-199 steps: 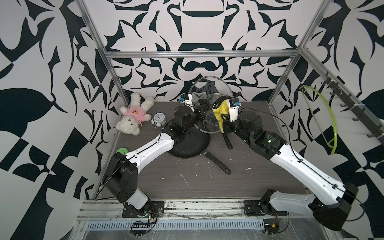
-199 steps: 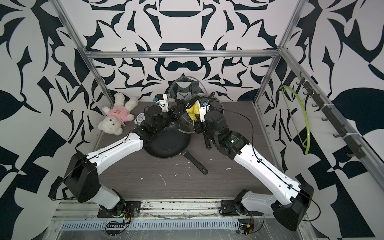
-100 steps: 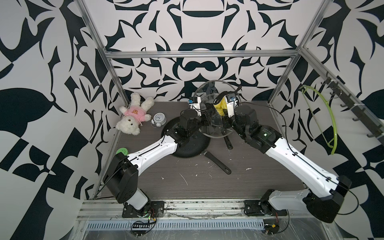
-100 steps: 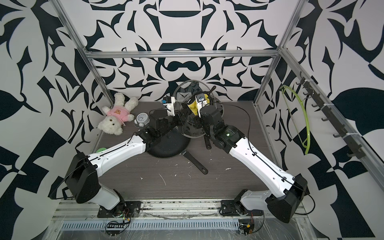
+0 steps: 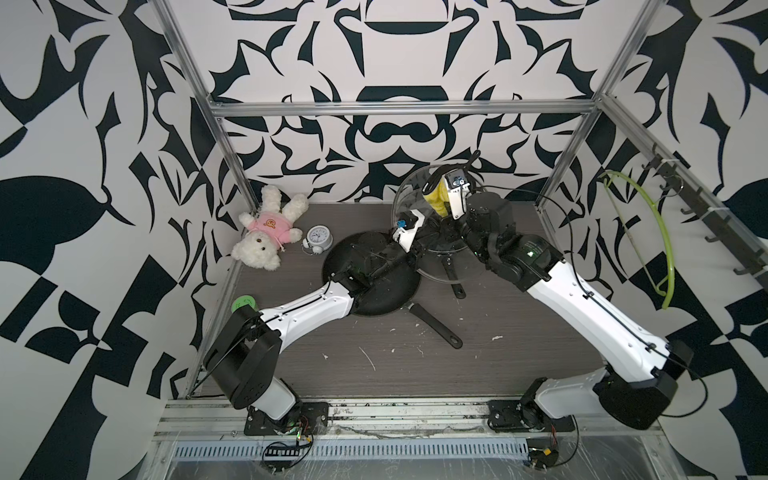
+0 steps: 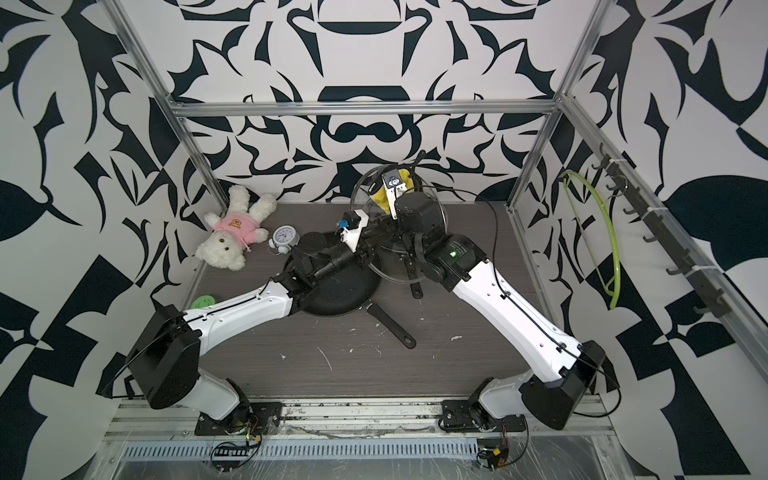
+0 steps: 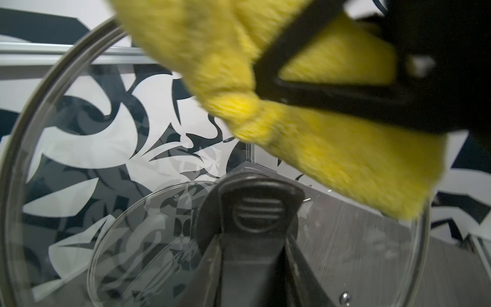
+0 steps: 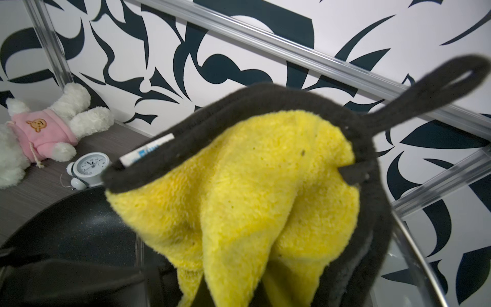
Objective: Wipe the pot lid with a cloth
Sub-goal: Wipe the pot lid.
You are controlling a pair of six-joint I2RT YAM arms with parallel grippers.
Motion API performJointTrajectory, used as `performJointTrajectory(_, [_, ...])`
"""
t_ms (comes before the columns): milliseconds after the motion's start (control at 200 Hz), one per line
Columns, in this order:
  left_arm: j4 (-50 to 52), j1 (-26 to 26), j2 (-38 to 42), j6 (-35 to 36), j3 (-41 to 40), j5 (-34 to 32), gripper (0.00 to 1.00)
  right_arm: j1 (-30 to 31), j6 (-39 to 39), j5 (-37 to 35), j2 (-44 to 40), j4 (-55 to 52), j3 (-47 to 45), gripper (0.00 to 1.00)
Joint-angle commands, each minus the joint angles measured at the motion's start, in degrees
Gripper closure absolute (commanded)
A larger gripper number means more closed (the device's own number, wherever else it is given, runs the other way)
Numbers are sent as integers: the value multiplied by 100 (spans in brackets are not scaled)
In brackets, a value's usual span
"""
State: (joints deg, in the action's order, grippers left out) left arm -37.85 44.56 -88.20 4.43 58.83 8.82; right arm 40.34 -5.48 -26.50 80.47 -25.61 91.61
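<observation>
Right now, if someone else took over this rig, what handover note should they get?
Left gripper: shut on the pot lid by its knob, lid held off the table, tilted on edge.
Right gripper: shut on the cloth, which hangs near the lid's far rim.
Done: both picked up, wiping apparently begun.
To do: wipe the rest of the glass, set the lid down.
</observation>
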Motion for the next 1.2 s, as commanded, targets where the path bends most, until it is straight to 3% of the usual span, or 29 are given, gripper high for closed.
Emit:
performJointTrajectory(0, [-1026,68,650,1590,304,495,100,-18,-300,219,238,-429,610,100])
performJointTrajectory(260, [-30,386,656,3646,665,102,100,-8,-472,727,1198,-1413,1951,100])
performJointTrajectory(520, [65,515,568,4893,752,214,100,9,-577,1240,2336,-2399,3492,100])
performJointTrajectory(705, [157,527,612,4831,749,151,100,9,-666,1123,2831,-2833,4246,100])
performJointTrajectory(835, [195,528,619,4547,708,-65,100,10,-603,841,2740,-2694,4285,100])
performJointTrajectory(1200, [-474,528,514,2806,446,-742,100,-92,-327,-105,1198,-1406,2427,100])
